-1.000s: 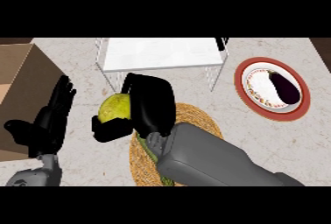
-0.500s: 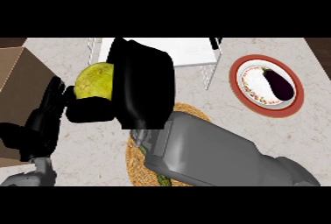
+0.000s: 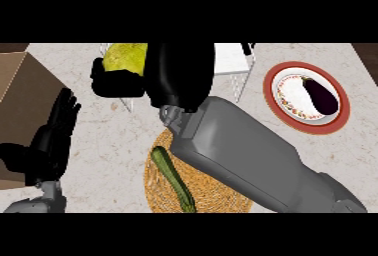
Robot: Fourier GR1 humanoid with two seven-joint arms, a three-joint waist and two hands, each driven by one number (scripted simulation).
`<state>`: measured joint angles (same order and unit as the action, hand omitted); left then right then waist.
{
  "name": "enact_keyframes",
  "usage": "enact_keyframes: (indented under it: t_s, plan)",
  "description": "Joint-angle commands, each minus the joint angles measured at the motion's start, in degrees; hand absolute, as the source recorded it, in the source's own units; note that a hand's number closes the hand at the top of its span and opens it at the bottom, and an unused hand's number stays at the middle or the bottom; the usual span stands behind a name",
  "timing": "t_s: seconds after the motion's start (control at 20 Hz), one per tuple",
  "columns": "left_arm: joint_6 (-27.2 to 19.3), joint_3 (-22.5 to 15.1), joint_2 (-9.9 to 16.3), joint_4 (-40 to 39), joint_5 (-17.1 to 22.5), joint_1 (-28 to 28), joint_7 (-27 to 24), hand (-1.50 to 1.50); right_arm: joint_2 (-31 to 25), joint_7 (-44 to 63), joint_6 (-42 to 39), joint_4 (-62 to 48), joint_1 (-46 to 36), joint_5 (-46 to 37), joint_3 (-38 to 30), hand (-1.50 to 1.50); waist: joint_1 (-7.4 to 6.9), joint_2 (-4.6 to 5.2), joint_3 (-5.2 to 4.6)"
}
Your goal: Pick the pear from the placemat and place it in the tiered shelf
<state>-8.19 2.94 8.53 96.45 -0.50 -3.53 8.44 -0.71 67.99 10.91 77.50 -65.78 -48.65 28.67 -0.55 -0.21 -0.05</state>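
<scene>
The right hand [image 3: 173,75] is stretched forward with fingers [image 3: 114,85] curled, while the left hand [image 3: 48,137] rests open, fingers up.

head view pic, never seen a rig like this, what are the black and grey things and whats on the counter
You are looking steeply down from a humanoid robot's head at a pale stone counter. The grey forearms end in black hands. The right hand has its fingers curled round a yellow-green pear, holding it up by the white wire tiered shelf. The left hand rests open at the left. Below lies a round woven placemat with a long green vegetable; a red-rimmed plate holds a dark purple eggplant.
</scene>
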Motion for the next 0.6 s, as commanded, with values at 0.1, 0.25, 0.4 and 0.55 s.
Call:
enact_keyframes:
  t_s: [0.1, 0.25, 0.4, 0.55]
  plan:
    - [0.9, 0.4, 0.1, 0.7, 0.9, -0.5, 0.2, 0.00, 0.7, 2.7, 7.9, -9.5, 0.3, -1.8, -3.7, 1.50, -0.74, 0.42, 0.00]
    - [0.4, 0.4, 0.4, 1.9, 0.2, -0.6, 1.6, 0.00, 0.7, -0.3, 10.8, -12.0, 0.2, -2.4, -5.0, 1.50, -0.70, 0.34, 0.02]
    - [2.2, 1.4, 0.8, -1.0, 1.5, -0.9, -1.6, 0.00, 0.7, -6.5, 15.5, -19.3, -1.2, -1.4, -8.1, 1.50, -1.19, 0.62, -0.01]
    - [1.3, 1.0, 0.2, -1.4, 0.9, -2.9, 0.3, 0.00, 0.7, -11.1, 21.0, -23.4, 1.2, -1.6, -7.3, 1.50, -1.01, 0.64, 0.01]
